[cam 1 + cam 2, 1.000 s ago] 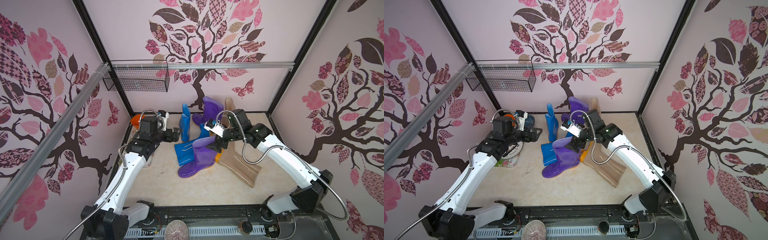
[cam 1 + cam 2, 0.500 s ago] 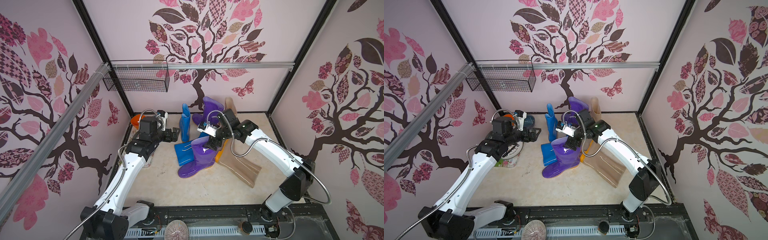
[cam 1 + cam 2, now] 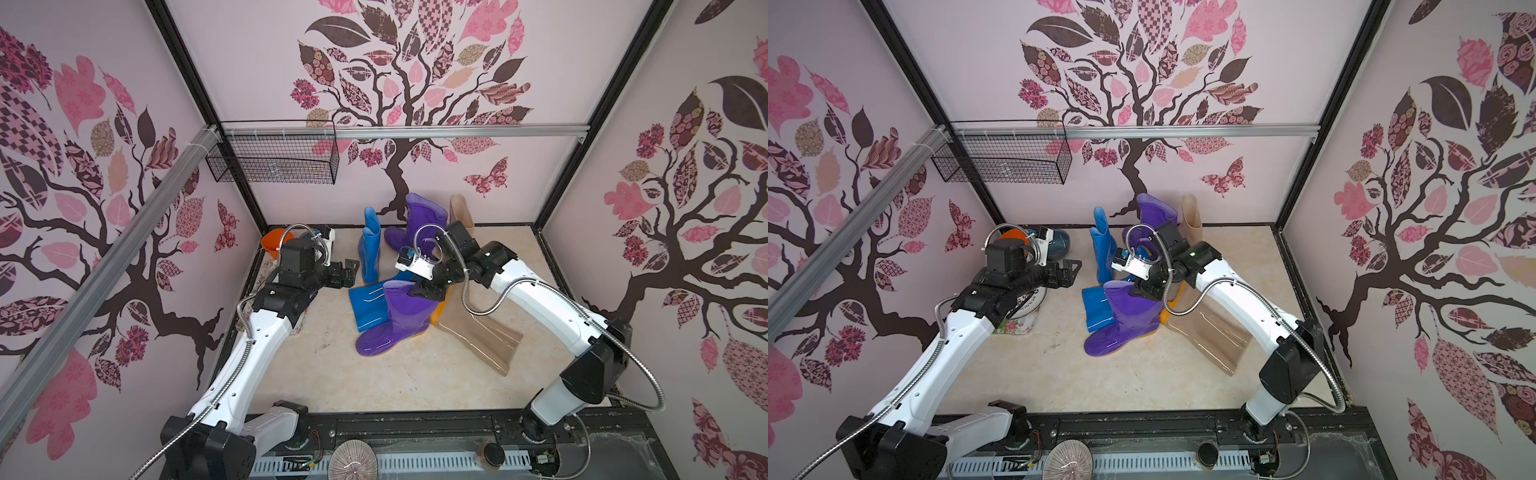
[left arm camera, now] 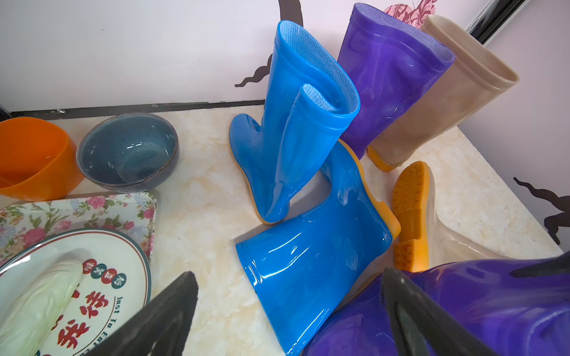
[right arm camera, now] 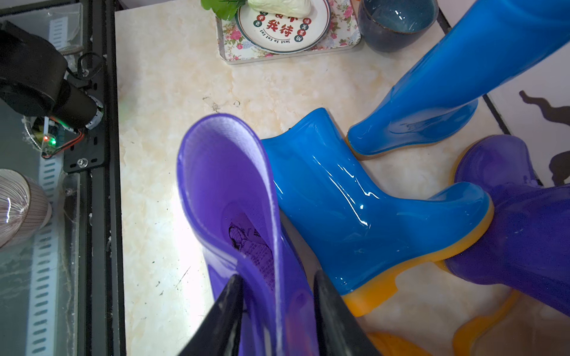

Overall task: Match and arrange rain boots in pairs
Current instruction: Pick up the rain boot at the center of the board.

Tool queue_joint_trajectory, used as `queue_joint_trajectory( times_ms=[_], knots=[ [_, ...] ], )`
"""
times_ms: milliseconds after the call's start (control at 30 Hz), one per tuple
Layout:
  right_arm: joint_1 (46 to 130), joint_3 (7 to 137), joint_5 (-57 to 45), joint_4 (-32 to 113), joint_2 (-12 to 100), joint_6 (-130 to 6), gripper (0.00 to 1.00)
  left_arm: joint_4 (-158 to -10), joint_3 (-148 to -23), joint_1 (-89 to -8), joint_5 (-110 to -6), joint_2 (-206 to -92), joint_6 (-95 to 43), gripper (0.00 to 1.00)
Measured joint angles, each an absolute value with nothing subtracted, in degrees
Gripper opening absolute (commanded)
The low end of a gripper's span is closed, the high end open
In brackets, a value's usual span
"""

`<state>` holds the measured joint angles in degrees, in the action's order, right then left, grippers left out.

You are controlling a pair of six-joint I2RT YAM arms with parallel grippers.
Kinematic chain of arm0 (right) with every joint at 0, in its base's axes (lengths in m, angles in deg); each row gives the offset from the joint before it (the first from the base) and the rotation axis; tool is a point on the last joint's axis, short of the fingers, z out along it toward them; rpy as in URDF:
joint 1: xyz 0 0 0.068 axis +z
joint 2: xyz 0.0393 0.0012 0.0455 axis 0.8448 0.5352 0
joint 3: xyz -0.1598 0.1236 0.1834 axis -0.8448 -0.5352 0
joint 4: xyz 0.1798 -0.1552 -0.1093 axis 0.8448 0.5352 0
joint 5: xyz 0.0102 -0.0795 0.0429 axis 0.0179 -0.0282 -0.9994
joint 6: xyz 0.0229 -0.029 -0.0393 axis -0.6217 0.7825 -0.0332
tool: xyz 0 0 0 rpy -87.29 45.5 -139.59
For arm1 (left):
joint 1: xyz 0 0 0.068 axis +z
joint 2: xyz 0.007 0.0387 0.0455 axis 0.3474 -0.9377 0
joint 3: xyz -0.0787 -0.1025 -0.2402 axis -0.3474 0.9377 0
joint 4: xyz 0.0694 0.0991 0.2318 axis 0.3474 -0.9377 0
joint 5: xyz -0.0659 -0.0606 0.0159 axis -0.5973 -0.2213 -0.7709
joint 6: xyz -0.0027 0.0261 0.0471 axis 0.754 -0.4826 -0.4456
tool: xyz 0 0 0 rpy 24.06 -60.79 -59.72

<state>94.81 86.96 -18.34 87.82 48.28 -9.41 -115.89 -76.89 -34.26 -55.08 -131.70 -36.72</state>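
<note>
Right arm has swung in toward the middle of the heap over the last second, and the right end effector point(image 5: 277, 277) has drawn in on the near purple boot point(image 3: 390, 320). It now pinches the shaft at the rim, one finger on either side, both outside the opening. Left arm unchanged; the left end effector point(image 3: 350, 272) hangs with jaws wide apart and empty, just beside the upright blue boot point(image 3: 371, 253). The gripped boot stands on its sole mid-tabletop, touching the fallen blue boot point(image 3: 368, 305). Its match, the far purple boot point(image 3: 424, 224), stands at the back wall between the upright blue boot and the upright beige boot point(image 3: 461, 212). The fallen beige boot point(image 3: 478, 336) lies to the robot's right. Step in hand, by judgement: the pick of the purple boot, pairing barely begun. The next move likely calls for a clean lift clear of the blue shaft, since the soft rim may fold or slip. The tabletop point(image 3: 353, 386) is pale marbled stone. An orange cup point(image 4: 30, 157), a bowl point(image 4: 129, 151) and a floral tray point(image 4: 123, 206) sit at the far left corner. Pink walls carry tree decals, and a wire basket point(image 3: 274, 160) hangs up left.
</note>
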Motion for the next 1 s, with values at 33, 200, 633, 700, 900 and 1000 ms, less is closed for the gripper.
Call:
queue_joint_trajectory(
  times_ms=[33,200,633,700,900,1000],
  knots=[
    [94.84,86.63,-18.36,87.82,47.99,-9.45,0.24,-115.76,-76.74,-34.26,-55.08,-131.66,-36.7,0.96],
    [94.9,84.29,-19.19,87.23,45.92,-9.45,0.02,-115.19,-76.0,-34.26,-54.97,-131.0,-36.26,0.96],
    [95.08,81.21,-21.81,85.74,38.9,-11.33,0.0,-113.24,-75.65,-34.26,-54.6,-129.12,-34.23,0.95],
    [95.08,81.74,-21.57,85.5,37.57,-12.84,0.0,-113.2,-75.65,-34.26,-54.38,-128.49,-33.92,0.95],
    [95.05,86.22,-15.52,83.36,35.77,-19.29,0.0,-113.02,-75.65,-34.26,-54.0,-126.85,-32.48,0.95],
    [94.16,86.57,-13.9,82.07,34.35,-22.94,0.0,-112.81,-75.65,-34.26,-53.98,-126.52,-31.78,0.95]
  ],
)
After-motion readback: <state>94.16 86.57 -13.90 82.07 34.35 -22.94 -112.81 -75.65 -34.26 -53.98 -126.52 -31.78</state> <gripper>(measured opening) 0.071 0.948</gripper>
